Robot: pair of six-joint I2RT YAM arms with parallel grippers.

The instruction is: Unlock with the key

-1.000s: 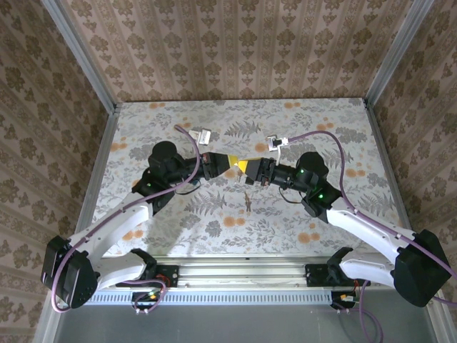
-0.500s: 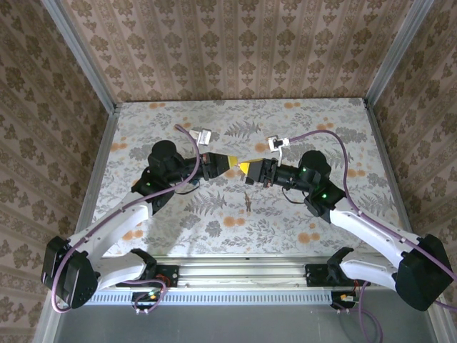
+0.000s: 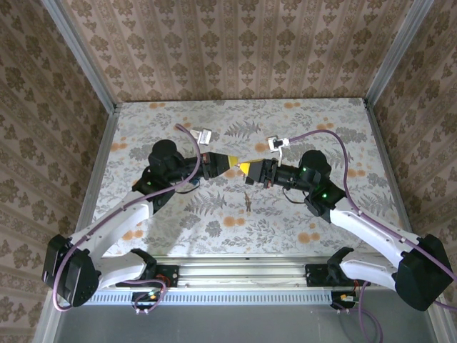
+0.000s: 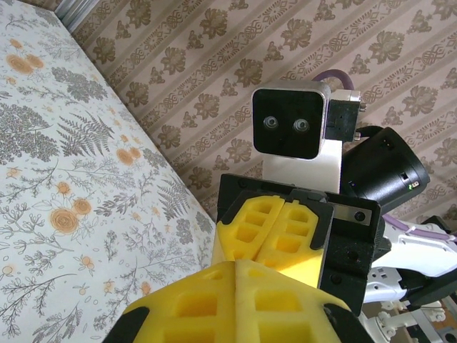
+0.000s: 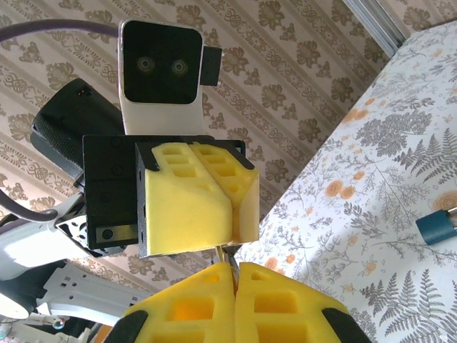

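Handover seems underway: left gripper [image 3: 231, 161] and right gripper [image 3: 245, 168] are both pinching the thin key [image 5: 227, 255] between touching tips; left needs releasing next.

The left gripper [image 3: 231, 161] and the right gripper [image 3: 247, 168] meet tip to tip above the middle of the table [image 3: 314, 118]. The left arm [image 3: 114, 232] reaches in from the near left, the right arm [image 3: 364, 229] from the near right. A small object [image 3: 247, 202] lies on the table, on the near side of the meeting point.
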